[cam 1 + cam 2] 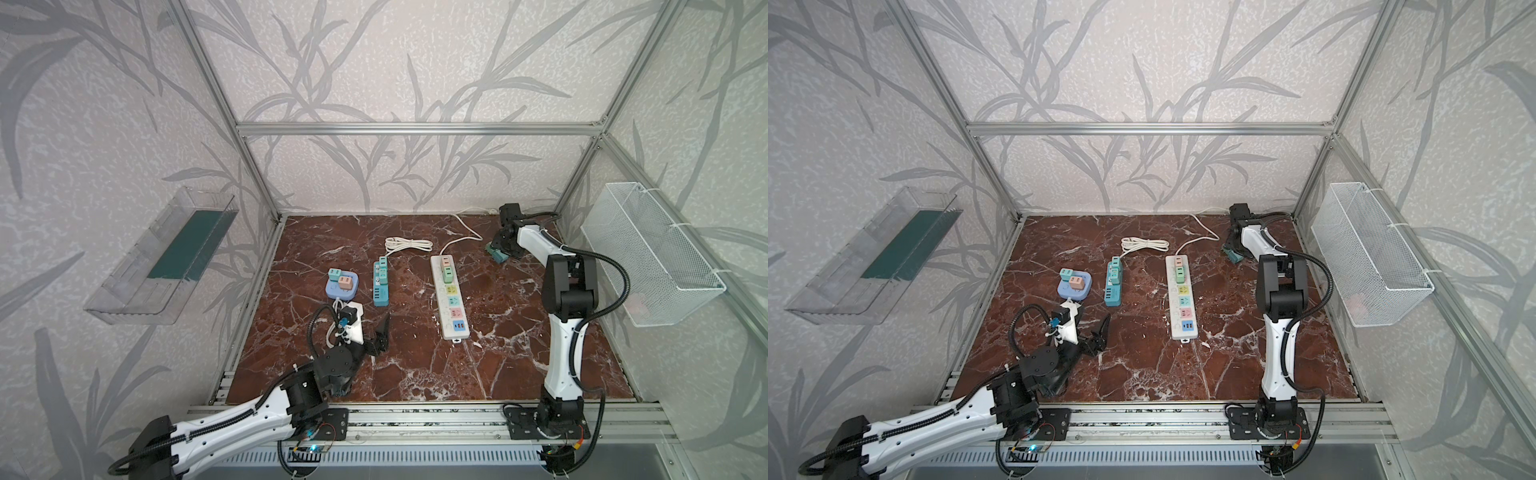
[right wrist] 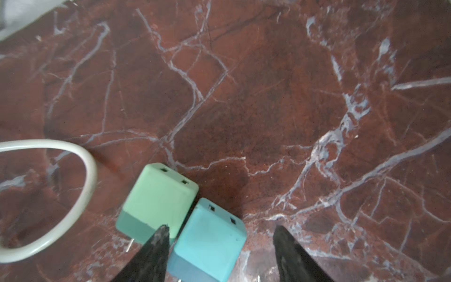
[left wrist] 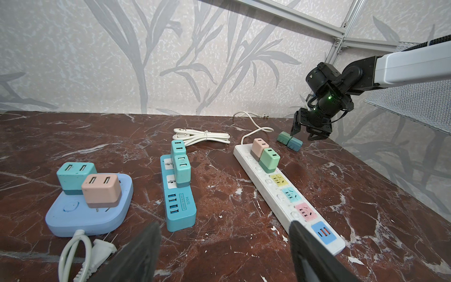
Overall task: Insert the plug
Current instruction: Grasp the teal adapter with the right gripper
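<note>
Right fingers: parted and closed on nothing. They straddle the blue plug. One tip sits at the seam where it touches the green plug; the other stands clear of the blue plug's free side. This looks like a stance for taking the blue one alone without dragging its neighbour.

Blue plug: a small rounded cube with a pale blue body and a darker band at one end. It has two little slots in the opposite face. It lies on its side on the desk, far right, so it probably needs turning prongs-down before insertion.

A loop of white cord lies near the green plug and is one thing that could snag.

The white power strip is left of the pair. It has pink and green cubes seated at its far end. The yellow socket and those nearer are free, so they are the likely targets.

Left fingers: spread wide and empty, low over the desk at near left. Probably parked, or waiting to steady a strip.
</note>
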`<move>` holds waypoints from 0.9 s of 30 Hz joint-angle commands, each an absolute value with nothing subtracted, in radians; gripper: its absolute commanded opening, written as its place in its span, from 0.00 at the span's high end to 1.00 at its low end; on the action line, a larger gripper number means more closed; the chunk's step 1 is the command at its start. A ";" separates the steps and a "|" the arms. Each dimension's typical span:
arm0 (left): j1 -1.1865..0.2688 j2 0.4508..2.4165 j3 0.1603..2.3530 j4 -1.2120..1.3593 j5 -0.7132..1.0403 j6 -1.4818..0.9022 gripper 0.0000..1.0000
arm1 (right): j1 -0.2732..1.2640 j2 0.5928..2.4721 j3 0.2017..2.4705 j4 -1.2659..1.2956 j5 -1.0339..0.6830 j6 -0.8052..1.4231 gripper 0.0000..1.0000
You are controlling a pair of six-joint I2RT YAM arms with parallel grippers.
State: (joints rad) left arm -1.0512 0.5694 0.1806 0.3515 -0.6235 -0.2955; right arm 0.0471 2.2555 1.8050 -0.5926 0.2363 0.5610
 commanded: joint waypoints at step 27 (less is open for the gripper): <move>-1.031 0.551 0.196 0.366 -0.601 -0.321 0.16 | 0.009 2.086 1.513 -0.506 0.038 0.541 0.65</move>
